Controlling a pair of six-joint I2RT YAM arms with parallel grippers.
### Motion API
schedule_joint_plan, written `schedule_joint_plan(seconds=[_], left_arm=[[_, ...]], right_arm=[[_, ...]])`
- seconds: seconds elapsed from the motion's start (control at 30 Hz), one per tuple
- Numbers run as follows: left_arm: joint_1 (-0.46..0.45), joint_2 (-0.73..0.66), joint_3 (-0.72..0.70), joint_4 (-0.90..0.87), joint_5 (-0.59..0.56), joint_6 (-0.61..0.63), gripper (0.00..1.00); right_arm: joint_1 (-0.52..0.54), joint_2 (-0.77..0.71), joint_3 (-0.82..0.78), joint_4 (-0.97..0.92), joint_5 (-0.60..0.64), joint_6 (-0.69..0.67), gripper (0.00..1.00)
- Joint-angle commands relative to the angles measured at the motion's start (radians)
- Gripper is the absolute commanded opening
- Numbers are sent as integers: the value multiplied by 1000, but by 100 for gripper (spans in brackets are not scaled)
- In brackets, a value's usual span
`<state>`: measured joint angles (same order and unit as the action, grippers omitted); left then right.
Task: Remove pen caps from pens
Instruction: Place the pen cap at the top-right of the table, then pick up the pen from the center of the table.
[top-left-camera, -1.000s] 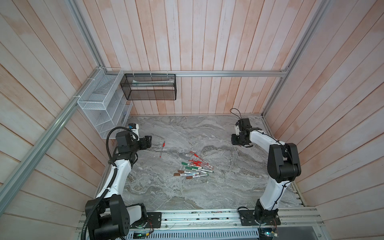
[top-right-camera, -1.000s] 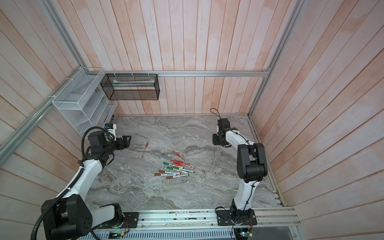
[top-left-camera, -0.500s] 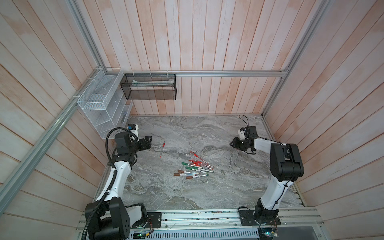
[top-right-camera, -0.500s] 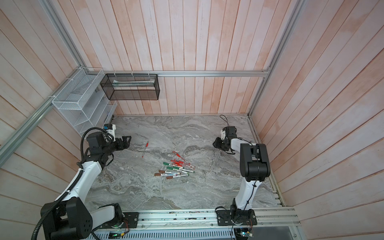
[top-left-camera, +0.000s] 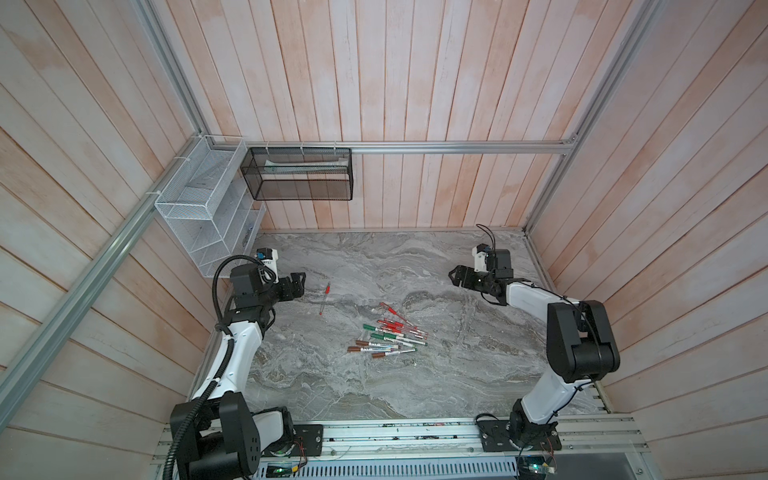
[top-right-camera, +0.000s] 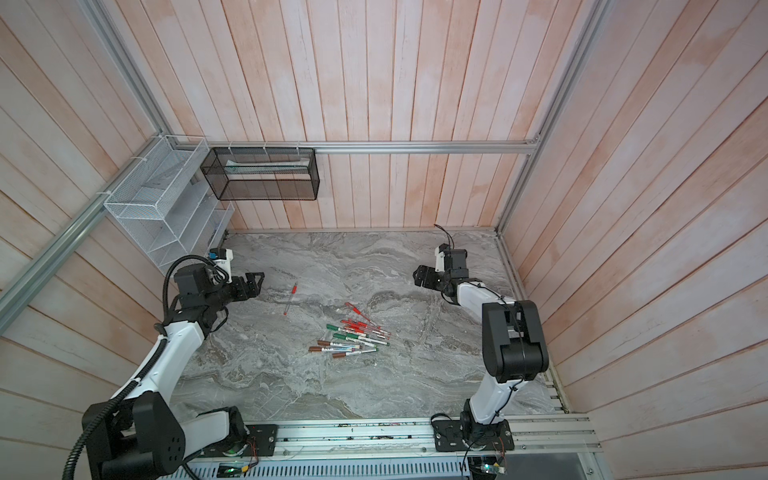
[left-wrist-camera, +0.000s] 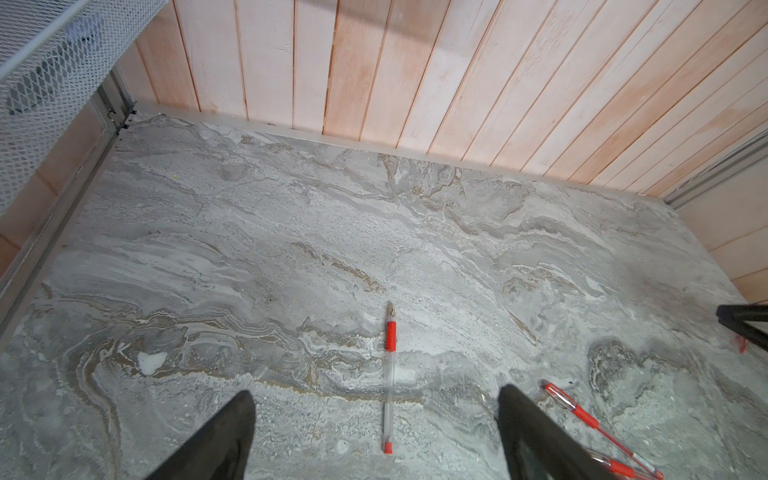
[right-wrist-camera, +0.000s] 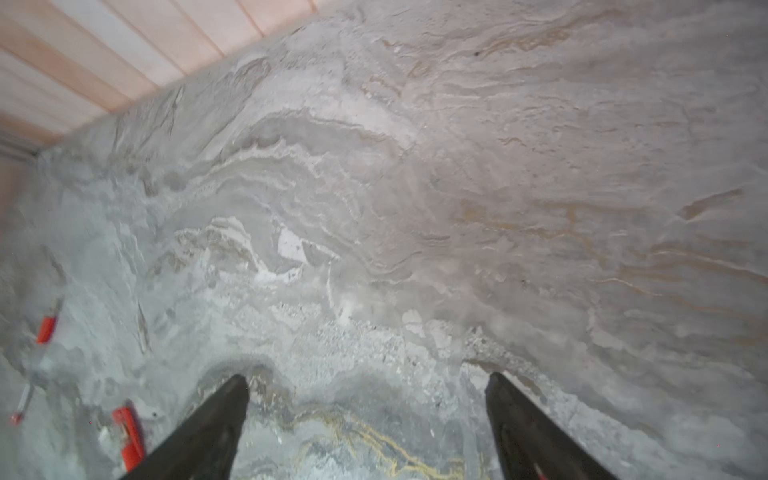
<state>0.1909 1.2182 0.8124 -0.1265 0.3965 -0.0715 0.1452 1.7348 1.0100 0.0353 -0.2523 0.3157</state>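
Grey marble tabletop (top-left-camera: 415, 257) carries all work items. The left gripper (top-left-camera: 300, 280) is spread and empty, and so is the right gripper (right-wrist-camera: 365, 376).

One red-trimmed pen (left-wrist-camera: 389, 374) lies alone, directly ahead of the left claw. It sits in the gap between the fingers, with its long axis running outward from the claw and its bare writing tip at the far end. It appears already uncapped. A short red piece (right-wrist-camera: 129, 432), probably its cap, lies just beside one right-claw finger.

The remaining pens (top-left-camera: 388, 338) lie heaped between the two claws, set back toward the arm bases. They are well apart from both claws, and neither is clearly nearer. Their long axes run roughly claw to claw, with the green and brown caps (top-left-camera: 353, 350) toward the left claw.

Expected next action: the right claw takes a barrel and the left claw pulls the cap.
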Motion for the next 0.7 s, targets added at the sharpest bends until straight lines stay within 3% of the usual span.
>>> schedule_joint_plan(seconds=[0.0,0.07,0.13,0.17,0.3,0.4,0.5,0.6,0.67], left_arm=[[5,5,-25,35,15,12,95],[5,8,-11,17,18,3,94],[5,0,-9,8,27,2,94],[6,-1,-13,11,30,1,95],[6,10,-17,27,21,1,95],[7,3,-11,16,30,1,94],[6,4,-26,33,25,4,95],[5,4,-14,20,27,1,95],[5,1,-13,19,30,1,95]], right_arm=[[-48,116,143,-147,-35,-26,92],[-1,45,120,-118,-65,-19,95],[78,-77,-14,57,91,-8,98],[79,-85,-42,105,111,-22,98],[-2,77,122,-108,-40,-23,98],[35,56,36,8,28,-10,98],[31,46,46,-19,-27,-9,98],[74,14,24,13,-15,-10,98],[108,40,75,-61,-5,-51,95]])
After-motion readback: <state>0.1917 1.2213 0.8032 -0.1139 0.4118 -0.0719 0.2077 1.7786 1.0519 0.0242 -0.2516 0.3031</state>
